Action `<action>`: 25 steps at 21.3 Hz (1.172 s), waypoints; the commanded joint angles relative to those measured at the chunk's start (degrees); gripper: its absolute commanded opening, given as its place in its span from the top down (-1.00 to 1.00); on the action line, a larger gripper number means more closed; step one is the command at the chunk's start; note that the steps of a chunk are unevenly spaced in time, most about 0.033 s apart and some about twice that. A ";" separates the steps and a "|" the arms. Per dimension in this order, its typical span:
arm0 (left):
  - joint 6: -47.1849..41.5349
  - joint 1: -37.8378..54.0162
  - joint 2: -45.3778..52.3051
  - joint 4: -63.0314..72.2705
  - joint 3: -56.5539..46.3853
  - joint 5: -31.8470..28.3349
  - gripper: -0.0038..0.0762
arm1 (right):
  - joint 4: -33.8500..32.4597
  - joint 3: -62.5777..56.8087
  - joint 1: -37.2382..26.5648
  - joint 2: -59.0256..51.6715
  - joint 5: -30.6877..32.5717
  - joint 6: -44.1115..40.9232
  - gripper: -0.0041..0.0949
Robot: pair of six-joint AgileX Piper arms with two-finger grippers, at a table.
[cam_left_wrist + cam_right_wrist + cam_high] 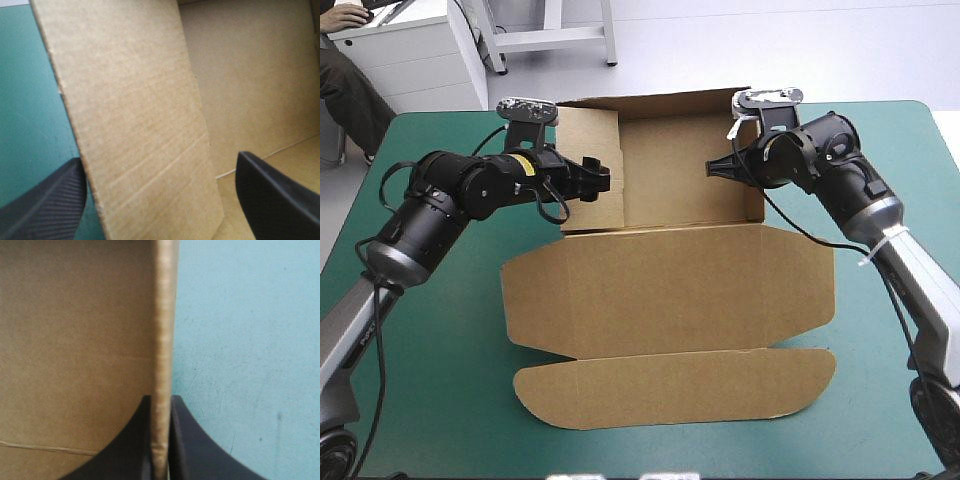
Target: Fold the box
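Desk [430,400] cover, teal-green, lies bare along the left side, where the left arm reaches in toward the box [670,290]. The left end effector [592,178] sits at the box's left wall [592,140]. In the left wrist view that upright brown panel stands between its two black fingers [45,205], which are spread wide apart. One finger is on the cover side of the panel and the other is over the box floor. Whether either finger presses on the board cannot be told.

The box sits at the middle of the desk, its tray half toward the far edge. The back wall [660,103] is raised, and the floor between the side walls is open. Nearer the robot, the lid [670,265] lies flat on the cover, broad and unfolded. Its rounded tuck flap [670,385] is flat too and reaches toward the near edge. Lid and flap together cover most of the ground between the two arms.

On the right, the right end effector [715,167] comes in over the right wall [755,190] from the far right part of the desk. The right wrist view shows its fingers all but closed, pinching that wall's top edge between them. Brown board lies on one side of the wall and bare teal-green cover on the other.
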State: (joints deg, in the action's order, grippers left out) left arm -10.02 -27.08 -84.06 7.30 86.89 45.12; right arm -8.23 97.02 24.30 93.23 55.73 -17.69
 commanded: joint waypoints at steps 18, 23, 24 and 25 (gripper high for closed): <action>-8.75 -0.21 -1.55 -4.34 1.92 -9.68 0.92 | -0.16 2.10 -0.48 -3.53 -3.20 -0.37 0.92; -7.28 -0.21 -1.55 -5.12 1.92 -5.52 0.93 | 1.22 2.10 -0.48 -3.94 -3.03 -0.37 0.92; -7.28 -0.21 -1.55 -5.80 1.92 -4.48 0.93 | 2.86 2.10 -0.48 -3.94 -2.39 -0.37 0.92; -7.28 -0.21 -1.64 -6.05 1.92 -3.64 0.93 | 3.03 2.10 -0.48 -3.94 -1.79 -0.37 0.92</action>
State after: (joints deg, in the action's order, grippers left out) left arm -18.34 -26.74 -87.95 0.00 86.89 42.52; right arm -7.81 97.02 23.79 92.20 57.95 -18.14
